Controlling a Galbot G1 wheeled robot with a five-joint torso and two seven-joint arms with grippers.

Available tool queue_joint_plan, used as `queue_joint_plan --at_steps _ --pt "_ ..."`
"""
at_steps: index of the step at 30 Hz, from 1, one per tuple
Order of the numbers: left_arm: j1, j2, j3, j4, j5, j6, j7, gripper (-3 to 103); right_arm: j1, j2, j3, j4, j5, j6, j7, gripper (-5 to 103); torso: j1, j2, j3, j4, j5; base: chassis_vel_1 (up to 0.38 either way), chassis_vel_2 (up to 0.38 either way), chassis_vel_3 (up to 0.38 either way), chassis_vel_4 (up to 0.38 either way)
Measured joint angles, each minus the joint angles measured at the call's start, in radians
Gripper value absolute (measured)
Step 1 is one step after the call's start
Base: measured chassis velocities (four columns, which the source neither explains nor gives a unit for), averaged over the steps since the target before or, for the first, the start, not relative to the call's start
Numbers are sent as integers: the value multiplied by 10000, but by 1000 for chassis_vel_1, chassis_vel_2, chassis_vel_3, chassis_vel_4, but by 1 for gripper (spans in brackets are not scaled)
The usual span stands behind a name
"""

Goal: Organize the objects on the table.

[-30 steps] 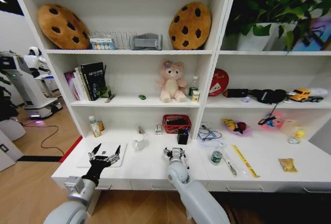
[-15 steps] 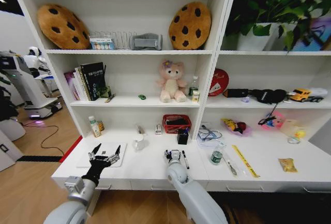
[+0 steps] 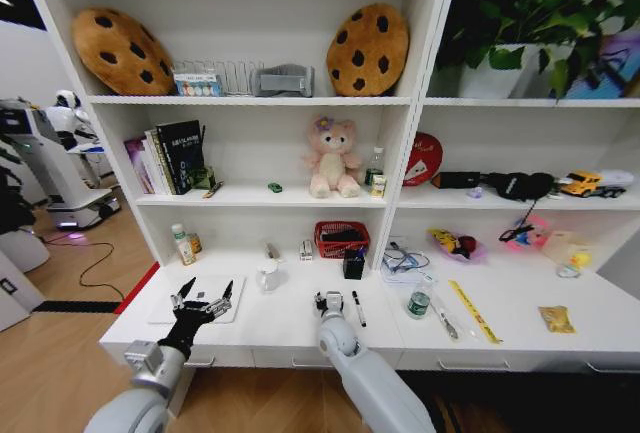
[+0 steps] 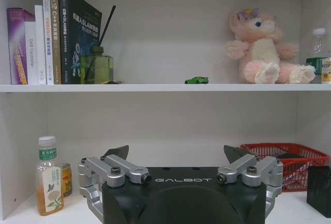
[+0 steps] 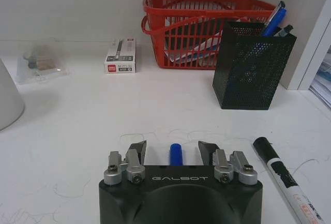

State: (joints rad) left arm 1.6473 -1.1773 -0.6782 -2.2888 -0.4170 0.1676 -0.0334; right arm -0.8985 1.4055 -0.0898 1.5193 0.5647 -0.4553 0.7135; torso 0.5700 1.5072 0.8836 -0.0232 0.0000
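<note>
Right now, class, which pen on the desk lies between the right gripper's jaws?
The blue pen, lying between the open jaws of the right gripper. The black-capped marker lies beside the gripper; the other pens stand in the mesh holder.

1. Ahead of your right gripper point(image 5: 172, 151), bare bench point(image 5: 103, 110) lies open.
2. A mesh pen holder point(image 5: 251, 66) and red basket point(image 5: 196, 27) block the far side.
3. A marker point(image 5: 282, 175) lies just beside the gripper.

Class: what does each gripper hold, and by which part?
Nothing. Left gripper is open and empty; right gripper is open, with a blue object between its fingers but touching neither.
</note>
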Motion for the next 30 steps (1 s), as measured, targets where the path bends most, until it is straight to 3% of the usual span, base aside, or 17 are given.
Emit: queue_joint_plan --at_steps 24,30 --pt "0 0 0 0 0 0 0 100 -31 -75 -150 -104 194 26 94 48 0 1 -1 0 0 0 0 0 0" --pt "0 0 0 0 0 0 0 100 -118 -100 -152 -20 191 2 224 26 0 2 -1 1 0 0 0 0 0"
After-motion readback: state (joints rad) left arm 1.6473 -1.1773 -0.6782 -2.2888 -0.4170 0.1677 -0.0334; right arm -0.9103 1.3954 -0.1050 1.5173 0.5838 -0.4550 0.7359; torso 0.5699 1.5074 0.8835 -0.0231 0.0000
